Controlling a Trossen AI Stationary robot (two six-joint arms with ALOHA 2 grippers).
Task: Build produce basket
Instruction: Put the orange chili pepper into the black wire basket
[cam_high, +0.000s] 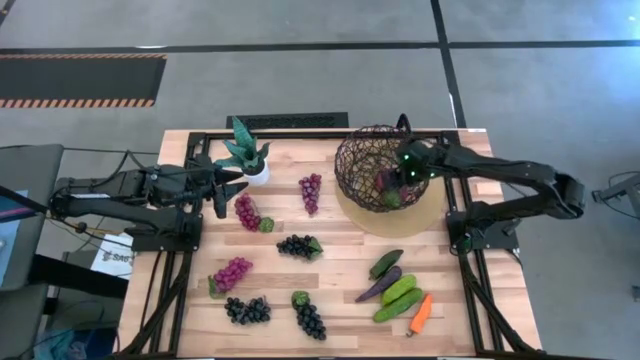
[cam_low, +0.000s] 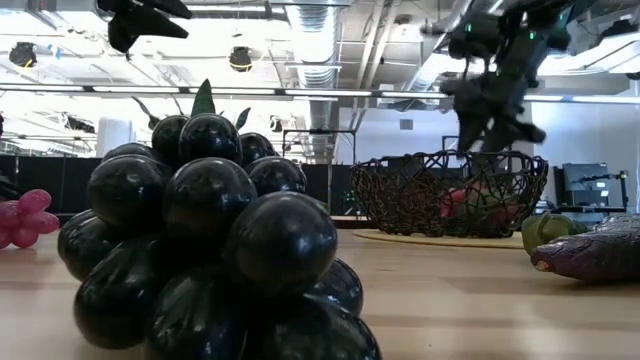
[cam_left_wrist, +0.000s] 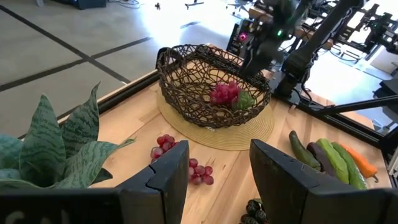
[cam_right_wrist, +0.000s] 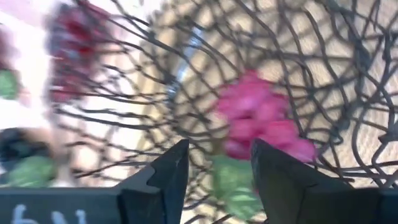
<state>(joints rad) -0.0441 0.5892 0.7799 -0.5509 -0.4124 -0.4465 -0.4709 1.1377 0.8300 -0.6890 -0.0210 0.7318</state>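
A: Wood tabletop (cam_high: 340, 290) first, nearest edge: what lies there?

B: Along the front, a black bunch (cam_high: 248, 310), a second black bunch (cam_high: 308, 318), then the cucumbers (cam_high: 398, 298), an eggplant (cam_high: 378, 286) and a carrot (cam_high: 421, 314) lying together at the right, all slanting the same way, long axes running front-left to back-right

A: And further in?

B: A magenta bunch (cam_high: 230, 273), a third black bunch (cam_high: 298, 246), a purple bunch (cam_high: 247, 212) and another purple bunch (cam_high: 311, 190). Behind those, the plant (cam_high: 245, 155) and the basket (cam_high: 383, 167) on its tan disc (cam_high: 425, 220)

A: Where are the arms?

B: Left gripper (cam_high: 228, 186) hangs at the back left beside the plant, fingers spread, holding nothing. Right gripper (cam_high: 408, 172) is over the basket, fingers parted with nothing between them; a magenta bunch in the basket (cam_right_wrist: 261, 121) lies just below, clear of them

A: So which arm takes the next piece?

B: My guess: the purple bunch by the plant sits just in front of the left fingers, so the left arm is nearer. The long vegetables lie well in front of the right gripper, on its side of the table; to grip one it would likely turn the jaws across that slanting axis
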